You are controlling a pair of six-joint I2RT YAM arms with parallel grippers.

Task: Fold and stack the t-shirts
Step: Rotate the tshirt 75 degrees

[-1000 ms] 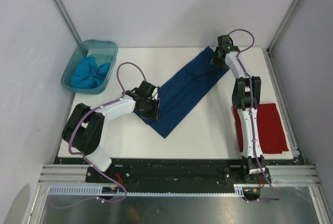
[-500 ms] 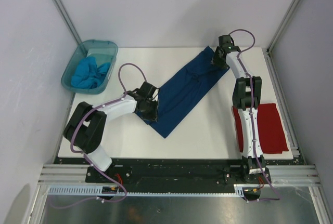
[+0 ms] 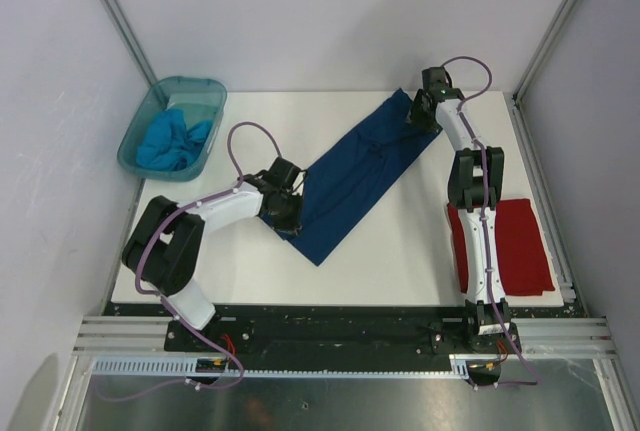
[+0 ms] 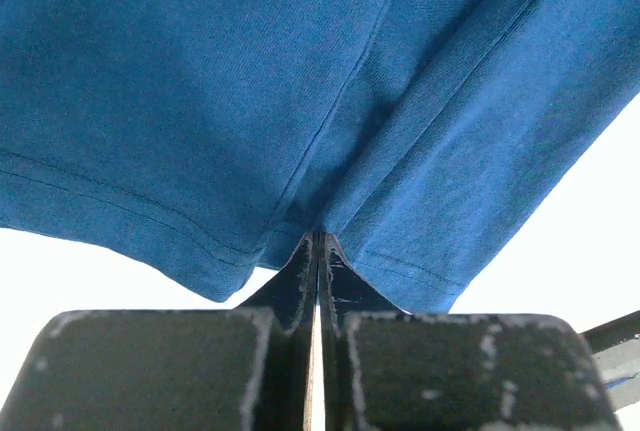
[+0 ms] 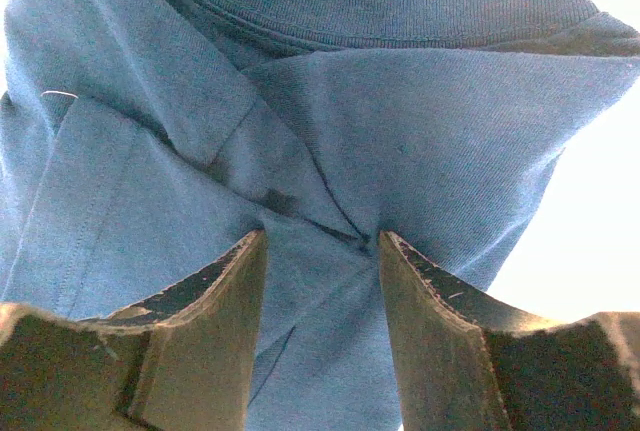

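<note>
1. The left gripper (image 4: 318, 238) is clenched on the near hem of the navy shirt (image 3: 355, 176), with the cloth nipped right at the fingertips.
2. The right gripper (image 5: 322, 239) sits at the collar end, its jaws apart with a pucker of cloth between them. It is not squeezing.
3. The navy shirt lies as a long strip slanting across the middle of the table (image 3: 400, 251), running from one gripper to the other.
4. To fold it well, I would:
   - make sure the thin left pinch has every layer;
   - close the right jaws on the cloth;
   - lift both ends together, keeping the cloth taut;
   - lay edge on edge.
5. Count:
   - three shirts: one navy, one red shirt (image 3: 520, 241) lying flat at the near right, and one turquoise shirt (image 3: 172, 141) crumpled in the tub;
   - one tub (image 3: 130, 149), at the far left;
   - two grippers.
</note>
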